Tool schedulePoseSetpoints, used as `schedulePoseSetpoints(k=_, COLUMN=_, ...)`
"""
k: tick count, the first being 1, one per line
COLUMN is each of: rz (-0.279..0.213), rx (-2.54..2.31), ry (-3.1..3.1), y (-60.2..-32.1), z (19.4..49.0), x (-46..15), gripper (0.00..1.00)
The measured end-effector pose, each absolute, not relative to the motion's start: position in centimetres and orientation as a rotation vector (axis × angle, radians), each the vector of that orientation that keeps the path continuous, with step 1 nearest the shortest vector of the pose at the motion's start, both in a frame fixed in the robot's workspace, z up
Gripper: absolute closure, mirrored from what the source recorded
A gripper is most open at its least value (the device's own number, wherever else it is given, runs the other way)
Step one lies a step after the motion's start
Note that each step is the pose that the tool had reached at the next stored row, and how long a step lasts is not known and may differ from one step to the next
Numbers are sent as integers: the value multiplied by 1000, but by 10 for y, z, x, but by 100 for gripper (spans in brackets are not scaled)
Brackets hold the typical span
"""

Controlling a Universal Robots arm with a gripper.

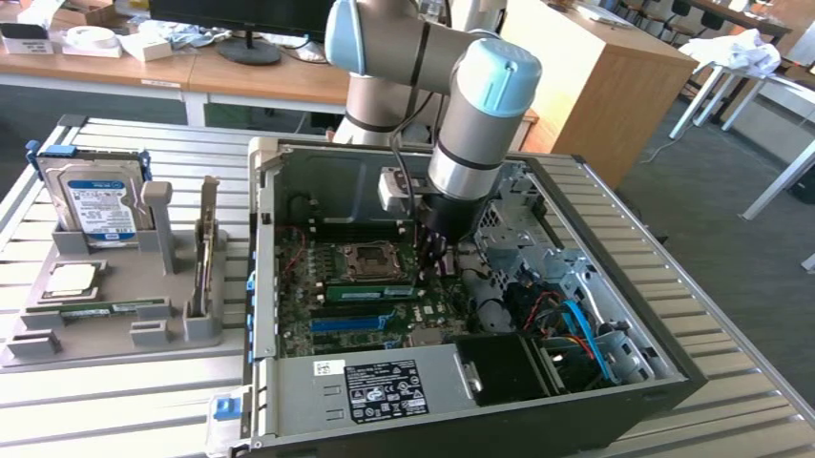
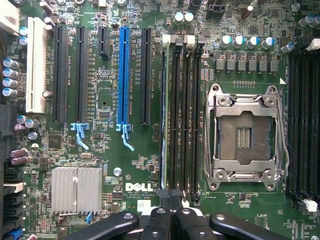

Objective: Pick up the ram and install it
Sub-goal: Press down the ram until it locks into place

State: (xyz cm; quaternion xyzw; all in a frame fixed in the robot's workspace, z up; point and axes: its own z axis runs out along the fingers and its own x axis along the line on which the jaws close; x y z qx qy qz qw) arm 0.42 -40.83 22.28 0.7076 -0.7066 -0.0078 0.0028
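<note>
Fingers: the gripper (image 2: 172,214) has its fingertips drawn tight together, and you can see nothing pinched between them.
Gripper position: in the exterior view the gripper (image 1: 440,256) reaches down inside the open computer case (image 1: 560,401). Its tips are just above the motherboard (image 2: 130,165), at one end of the memory slots.
Ram: the ram (image 1: 369,289) stands on edge in a slot just beside the empty processor socket (image 1: 363,258). From the wrist view you see the ram (image 2: 163,115) edge-on as a thin green line, in the slot of that bank furthest from the socket (image 2: 245,132).
Spare stick: another green stick (image 1: 102,307) lies flat on the grey tray (image 1: 114,334), well apart from the case. Leave it alone.
Step in hand: this looks like seating, with the closed tips used as a pusher rather than a clamp.
How to do it well: put the tips squarely on the stick's top edge, not on the neighbouring empty slots, and press straight down without tilting.
Check: I can't tell whether the end clips have closed, so compare both ends for level before you trust the fit.
Risk: if you push on one end alone, the stick can rock and seat at an angle.
</note>
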Motion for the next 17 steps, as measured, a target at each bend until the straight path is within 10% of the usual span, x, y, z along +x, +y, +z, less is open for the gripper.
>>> schedulePoseSetpoints(k=17, rz=-32, rx=2216, ry=-2213, y=-408, z=248, x=5, gripper=90)
